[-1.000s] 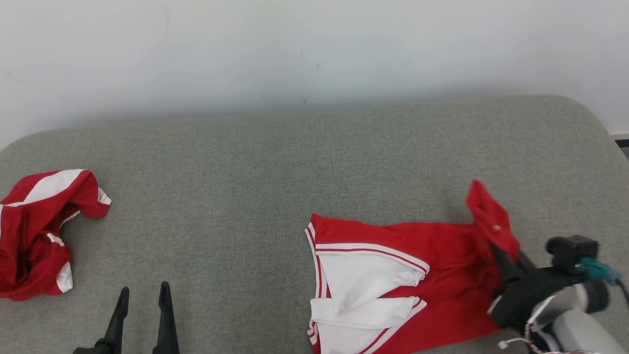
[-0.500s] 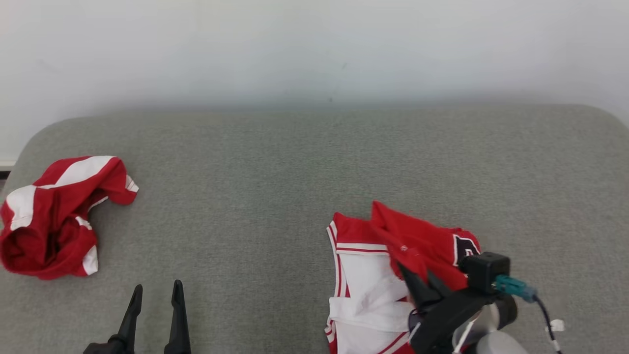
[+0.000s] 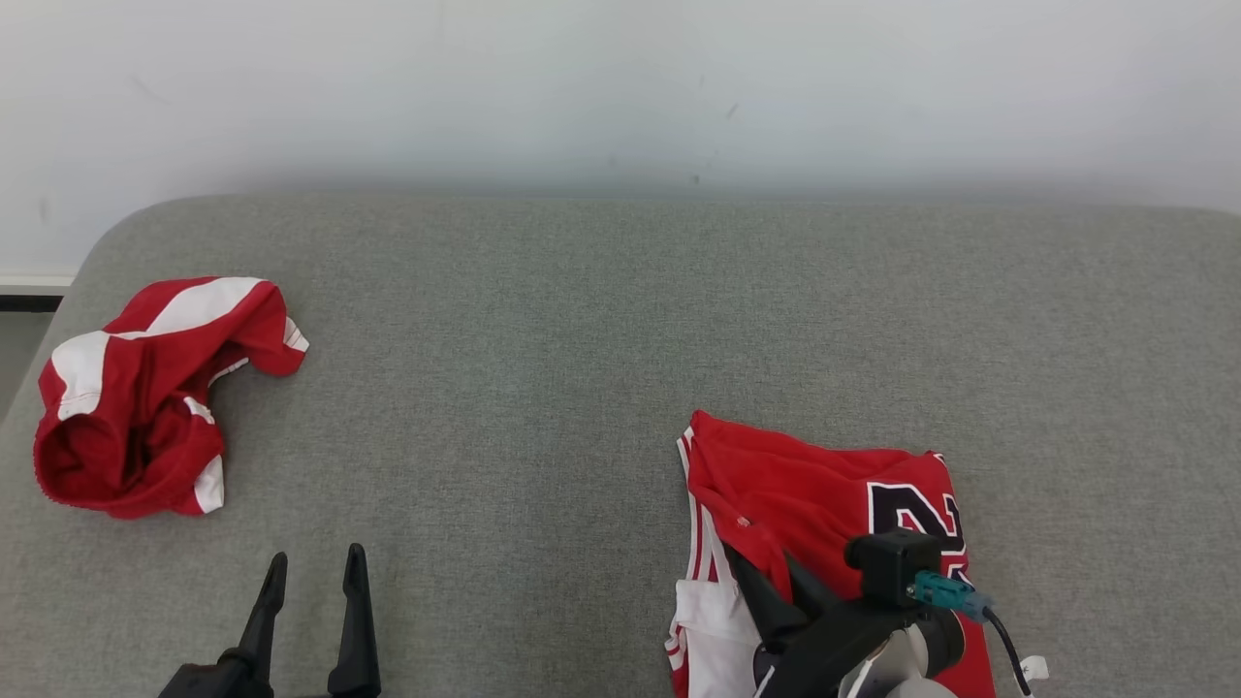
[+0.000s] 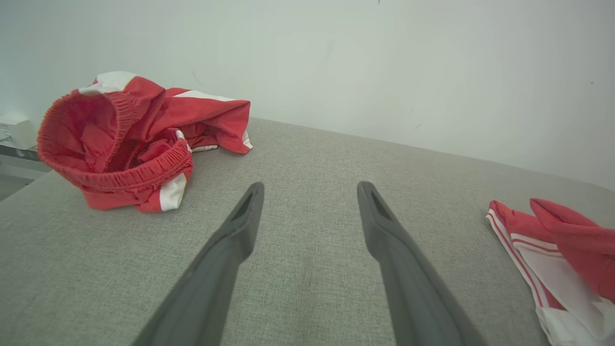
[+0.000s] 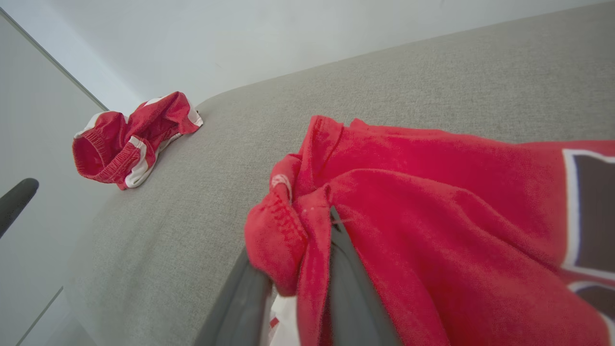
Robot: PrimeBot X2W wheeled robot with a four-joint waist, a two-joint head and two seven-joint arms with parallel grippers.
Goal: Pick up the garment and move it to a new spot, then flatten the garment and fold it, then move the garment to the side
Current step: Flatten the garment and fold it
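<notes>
The garment [image 3: 824,485] is a red jersey with white trim, lying at the front right of the grey cushion [image 3: 543,330]. Its red layer is folded over to the left, with a dark number print facing up. My right gripper [image 3: 766,567] sits low at the fold's front left, shut on a bunched red edge of the garment [image 5: 432,202]. That fabric is pinched between the fingers of the right gripper [image 5: 298,269]. My left gripper [image 3: 318,562] hovers open at the front left with nothing in it. The open left gripper [image 4: 311,192] points between the garment [image 4: 567,230] and another red piece.
A crumpled pair of red and white shorts [image 3: 145,388] lies at the far left, near the cushion's rounded edge; it is the red and white shorts [image 4: 129,144] left of the left fingers. A pale wall stands right behind the cushion. Bare grey fabric stretches between the two red pieces.
The head camera has shifted. My right gripper has carried the garment's raised right edge over to the left and down, laying the red layer across the white part, so the number print now shows.
</notes>
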